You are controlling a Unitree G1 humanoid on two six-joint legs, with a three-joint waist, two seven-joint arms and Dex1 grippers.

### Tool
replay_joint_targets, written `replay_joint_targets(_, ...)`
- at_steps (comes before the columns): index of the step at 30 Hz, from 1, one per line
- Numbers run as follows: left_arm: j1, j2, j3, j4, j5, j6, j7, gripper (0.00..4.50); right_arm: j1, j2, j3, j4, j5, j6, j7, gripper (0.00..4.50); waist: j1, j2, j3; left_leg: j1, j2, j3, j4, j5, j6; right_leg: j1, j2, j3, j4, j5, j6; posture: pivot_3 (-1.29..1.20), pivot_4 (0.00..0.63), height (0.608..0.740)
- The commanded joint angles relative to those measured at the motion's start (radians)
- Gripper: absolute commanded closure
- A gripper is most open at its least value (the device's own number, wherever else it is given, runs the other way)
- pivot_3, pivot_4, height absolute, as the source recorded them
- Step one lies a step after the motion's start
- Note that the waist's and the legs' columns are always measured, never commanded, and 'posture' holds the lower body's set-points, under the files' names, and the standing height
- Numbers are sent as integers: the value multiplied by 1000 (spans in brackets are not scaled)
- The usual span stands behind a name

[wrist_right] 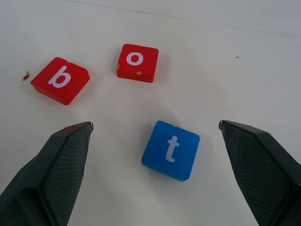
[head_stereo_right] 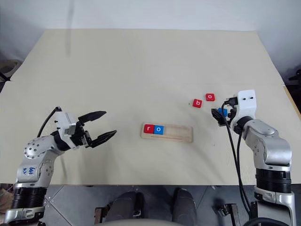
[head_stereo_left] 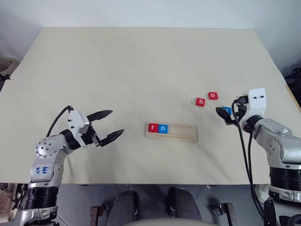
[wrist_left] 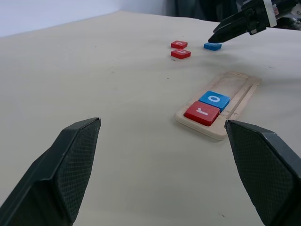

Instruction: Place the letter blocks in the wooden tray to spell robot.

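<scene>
The wooden tray (head_stereo_left: 184, 132) lies at the table's near middle, with a red r block (head_stereo_left: 153, 127) and a blue o block (head_stereo_left: 162, 128) side by side at its left end. To its right, loose on the table, are a red b block (wrist_right: 60, 80), a red o block (wrist_right: 137, 62) and a blue t block (wrist_right: 170, 150). My right gripper (wrist_right: 155, 125) is open just above the blue t, one finger on each side and not touching it. My left gripper (head_stereo_left: 116, 122) is open and holds nothing, left of the tray and pointing toward it.
The pale table (head_stereo_left: 141, 66) is bare across its far half. Its near edge runs just below both arms. A tiny red chip (wrist_right: 25, 75) lies beside the b block.
</scene>
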Motion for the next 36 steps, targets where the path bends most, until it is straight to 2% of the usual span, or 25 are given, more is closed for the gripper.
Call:
replay_joint_targets(1, -12, 5, 2, -33, -12, -1, 3, 22, -78, 53, -22, -80, 24, 104, -77, 0, -4, 0, 0, 0, 0, 0, 0, 0, 0, 0, 0, 0, 1, 0, 0, 0, 150, 740)
replay_joint_targets(6, 5, 2, -2, -63, -12, 5, 14, 22, -134, 175, 7, -75, -16, 166, -185, 0, -2, 0, 0, 0, 0, 0, 0, 0, -1, -1, 0, 0, 0, 0, 0, 0, 150, 740)
replay_joint_targets(13, 45, 4, 4, -122, -17, 24, 36, 22, -176, 324, 37, -5, -87, 99, -294, 0, -7, 0, 0, -1, 0, 1, 0, 0, -1, -2, 0, 1, 1, 0, 0, 0, 150, 740)
replay_joint_targets(22, 72, 8, 11, -166, -19, 44, 59, 22, -190, 435, 69, 88, -161, -4, -362, 0, -21, 0, 0, -1, 1, 1, -2, 0, -1, -3, 1, 1, 1, 0, 0, 0, 150, 740)
replay_joint_targets(26, 73, 9, 5, -176, -22, 49, 54, 0, -196, 454, 69, 159, -196, -89, -383, 894, -21, 0, 0, 0, 1, 2, -2, 0, -1, -3, 1, 2, 1, 0, 0, 0, 150, 740)
replay_joint_targets(32, 63, 16, -11, -176, -41, 57, 2, 0, -194, 460, 69, 168, -207, -104, -376, 2986, -22, 0, 0, 1, 3, 3, -2, 0, -1, -3, 2, 3, 1, 0, 0, 0, 150, 740)
replay_joint_targets(36, 46, 22, -35, -161, -48, 53, -49, 0, -183, 423, 68, 78, -185, -46, -330, 3029, -22, 0, 0, 1, 5, 5, -2, 0, -2, -3, 5, 5, 1, 0, -1, 0, 150, 740)
